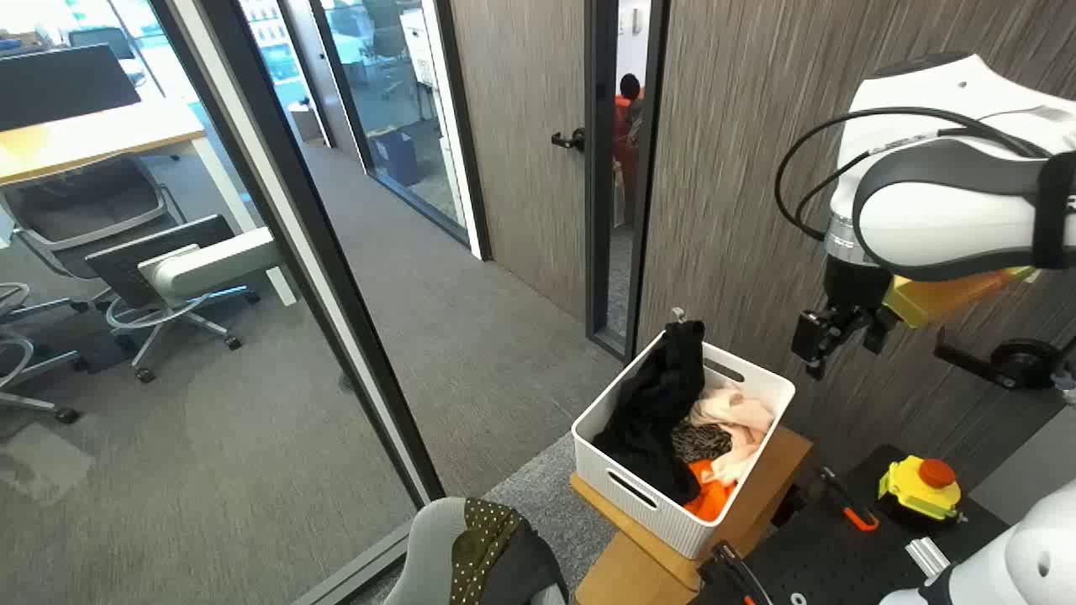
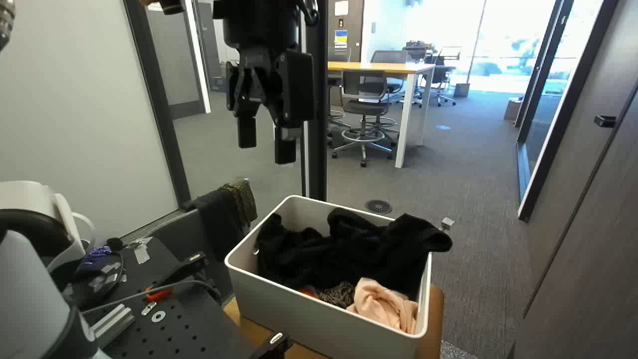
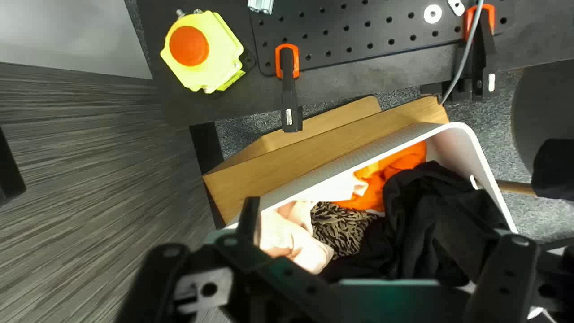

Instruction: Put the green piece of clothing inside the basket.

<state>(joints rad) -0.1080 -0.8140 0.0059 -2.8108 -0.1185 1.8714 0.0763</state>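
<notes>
The green piece of clothing [image 1: 483, 538] is olive with light dots and hangs over a chair back. It also shows in an exterior view [image 2: 242, 199] behind the basket and is out of the wrist view. The white basket [image 1: 601, 462] also shows in an exterior view [image 2: 319, 319] and the wrist view [image 3: 354, 163]. It holds black clothing [image 2: 349, 254], pale pink cloth [image 2: 381, 304], a patterned dark cloth [image 3: 341, 226] and orange cloth [image 3: 394, 170]. My gripper [image 1: 843, 353] is open and empty, higher than the basket but off to its side, also seen in an exterior view [image 2: 266, 142] and the wrist view [image 3: 358, 233].
The basket stands on a wooden support [image 1: 773, 487]. A black table [image 2: 184, 329] with clamps and a yellow box with a red button [image 3: 202, 51] is beside it. The chair [image 1: 427, 546] also bears dark cloth [image 2: 217, 219]. A wood-grain wall [image 1: 731, 210] is close to the arm.
</notes>
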